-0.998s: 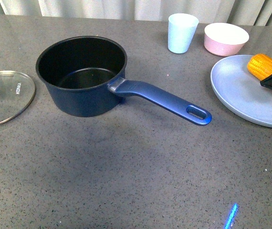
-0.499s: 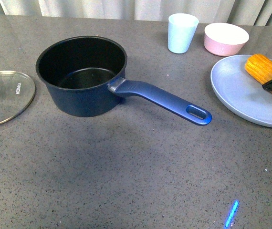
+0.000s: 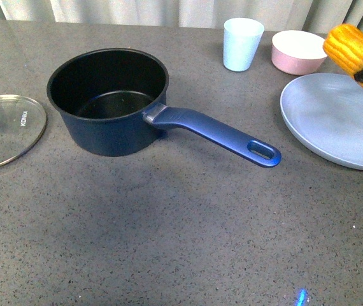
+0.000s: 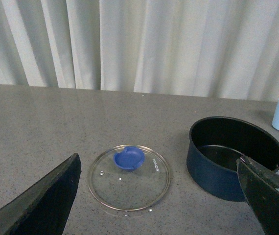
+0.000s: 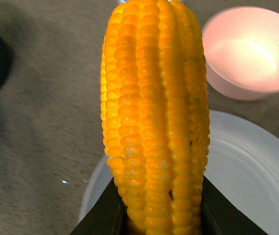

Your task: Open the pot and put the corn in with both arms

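Yellow corn (image 5: 154,112) is pinched between the jaws of the right gripper (image 5: 160,218), with most of the cob sticking out past the fingertips. It is held in the air above the plate (image 5: 257,196), which lies just under the hand. That grip is the risk. The cob is round and overhangs far, so it could swivel or slip on the carry and land on the plate or the table short of the pot (image 3: 108,102). The pot stands open, well off to the hand's left. Its handle (image 3: 213,131) points toward the hand, so a low pass could knock it and shift the pot.

The left gripper (image 4: 157,164) hangs spread wide and empty, with the lid (image 4: 129,178) lying ahead of it.

Count: one corn, one plate, one pot, one lid. Beyond the right hand are one bowl (image 3: 300,51) and one cup (image 3: 242,43).
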